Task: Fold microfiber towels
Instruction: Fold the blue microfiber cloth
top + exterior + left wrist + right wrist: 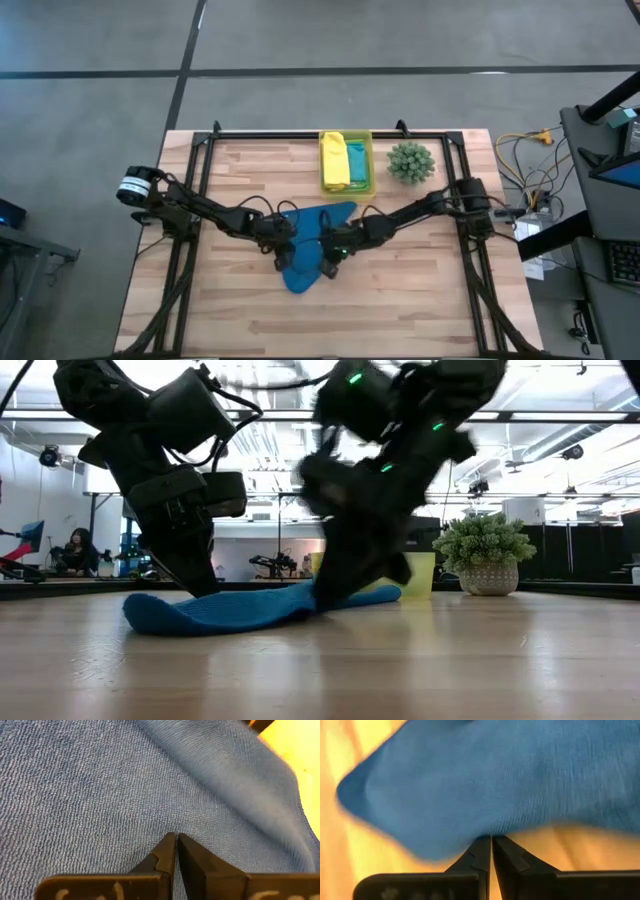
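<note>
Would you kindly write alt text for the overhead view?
Two dark robot arms meet over a blue towel mid-table, left gripper and right gripper shut at it. Behind, a bin holds yellow and teal towels beside a plant.

**Surfaces as I see them**

My blue towel (pixel 125 780) is soft looped cloth, matt, finely ribbed. The table (pixel 400 290) is pale planked wood with a faint sheen. The 2 gripper fingers (pixel 475 855) look like matt black plastic.

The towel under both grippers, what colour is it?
Royal blue towel, plain with no pattern; the high view shows it best.
</note>
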Tool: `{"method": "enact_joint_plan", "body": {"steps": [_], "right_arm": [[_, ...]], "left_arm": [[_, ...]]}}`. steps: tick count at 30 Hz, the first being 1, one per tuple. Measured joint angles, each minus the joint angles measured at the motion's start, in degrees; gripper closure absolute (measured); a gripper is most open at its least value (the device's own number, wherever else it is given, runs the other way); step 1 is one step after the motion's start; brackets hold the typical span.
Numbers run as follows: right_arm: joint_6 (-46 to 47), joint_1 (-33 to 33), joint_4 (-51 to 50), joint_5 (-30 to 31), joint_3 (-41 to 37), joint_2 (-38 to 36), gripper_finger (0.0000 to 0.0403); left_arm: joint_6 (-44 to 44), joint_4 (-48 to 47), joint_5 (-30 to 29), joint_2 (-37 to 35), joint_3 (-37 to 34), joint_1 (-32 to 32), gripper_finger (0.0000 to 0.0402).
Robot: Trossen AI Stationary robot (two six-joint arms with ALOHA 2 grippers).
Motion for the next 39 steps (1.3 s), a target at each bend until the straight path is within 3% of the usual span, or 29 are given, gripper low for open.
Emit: {"method": "enact_joint_plan", "body": {"steps": [5,11,16,22,30,39], "right_arm": [[-3.18,-1.42,0.47,4.73,5.88,3.21,0.0394],[-6.9,-4.32,5.29,6.38,10.03,3.21,0.0394],[-6.49,-3.94,5.33,6.66,7.66,0.83,0.0394],[-5.17,-2.0,5.48,13.24,3.6,-3.19,0.0394],[-2.38,-1.71,1.31,13.19,-0.29,-4.26,0.0393],[-3.28,-3.41,1.73,12.97,-0.37,-1.94,0.0336]], "left_arm": [[-0.04,0.21,-0.11,0.02,-0.09,-0.2,0.0391],[0.0,0.68,-0.23,0.0,-0.58,-0.47,0.0391],[0.0,0.58,-0.22,-0.02,-0.66,-0.85,0.0391],[0.0,0.58,-0.18,-0.02,-0.68,-0.85,0.0391],[0.11,0.61,-0.19,-0.02,-0.7,-0.85,0.0391],[0.07,0.56,-0.15,0.0,-0.7,-0.85,0.0391]]}}
